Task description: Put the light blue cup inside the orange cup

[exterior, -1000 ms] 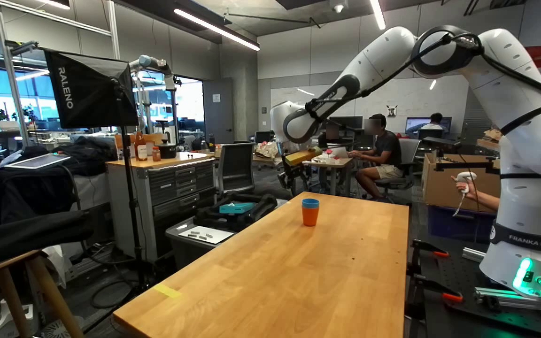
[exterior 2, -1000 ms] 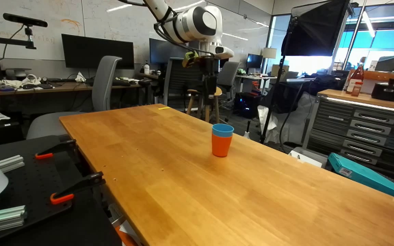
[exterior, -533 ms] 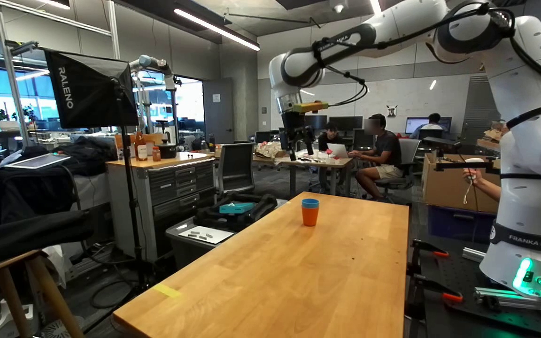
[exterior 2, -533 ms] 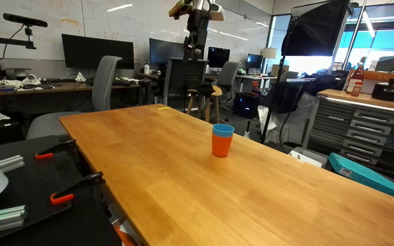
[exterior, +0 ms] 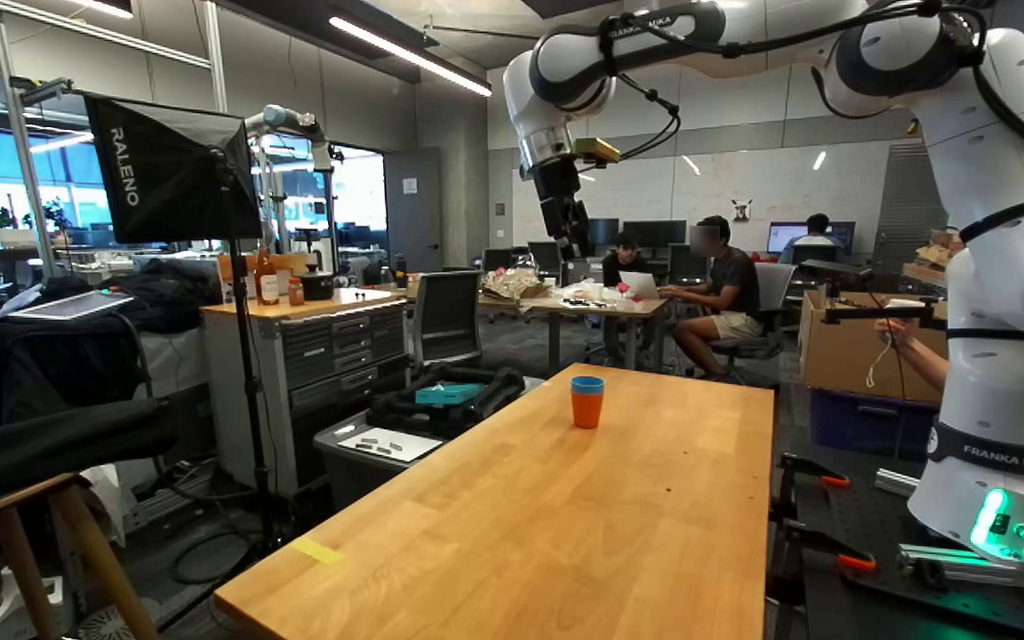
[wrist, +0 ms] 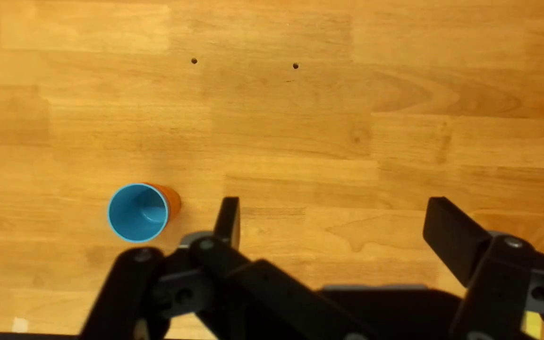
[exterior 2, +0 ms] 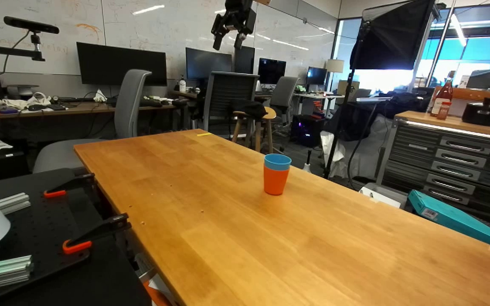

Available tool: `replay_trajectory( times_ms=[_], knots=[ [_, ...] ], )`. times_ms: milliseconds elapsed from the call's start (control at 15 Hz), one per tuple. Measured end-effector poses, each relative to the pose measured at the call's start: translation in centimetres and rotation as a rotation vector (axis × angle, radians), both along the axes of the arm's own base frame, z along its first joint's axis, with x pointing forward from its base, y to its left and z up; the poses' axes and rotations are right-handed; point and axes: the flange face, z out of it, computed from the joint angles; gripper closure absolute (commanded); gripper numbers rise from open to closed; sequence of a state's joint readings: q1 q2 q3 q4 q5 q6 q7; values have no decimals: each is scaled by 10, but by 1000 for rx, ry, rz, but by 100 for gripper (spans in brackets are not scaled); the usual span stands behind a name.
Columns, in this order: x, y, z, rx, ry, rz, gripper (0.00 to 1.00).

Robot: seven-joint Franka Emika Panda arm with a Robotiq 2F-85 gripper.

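Observation:
The light blue cup (exterior: 588, 383) sits inside the orange cup (exterior: 588, 412), with only its upper rim band showing, in both exterior views (exterior 2: 277, 160). The orange cup (exterior 2: 275, 182) stands upright on the wooden table. In the wrist view I look into the light blue cup (wrist: 135, 215) at the left, with a strip of the orange cup (wrist: 174, 200) beside it. My gripper (wrist: 333, 208) is open, with only table between its fingers. The gripper is high above the table in both exterior views (exterior: 576, 247) (exterior 2: 228, 44), apart from the cups.
The wooden table (exterior: 601, 524) has a yellow tape strip (exterior: 316, 550) near one end. Black clamps (exterior 2: 100, 231) with orange ends hold the robot's side edge. A softbox lamp (exterior: 170, 169) and a grey tool cabinet (exterior: 334, 347) stand beyond the table.
My gripper has risen well above the table and turned, and its fingers now point down, spread apart. The nested cups have not moved.

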State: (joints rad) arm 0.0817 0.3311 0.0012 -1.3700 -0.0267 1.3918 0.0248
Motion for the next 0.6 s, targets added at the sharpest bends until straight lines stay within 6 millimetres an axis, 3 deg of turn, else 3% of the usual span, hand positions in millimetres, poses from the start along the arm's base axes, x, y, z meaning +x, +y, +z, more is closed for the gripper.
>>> replay_trajectory(
  times_ms=[600],
  knots=[
    [15, 22, 11, 3, -132, 150, 0]
  ],
)
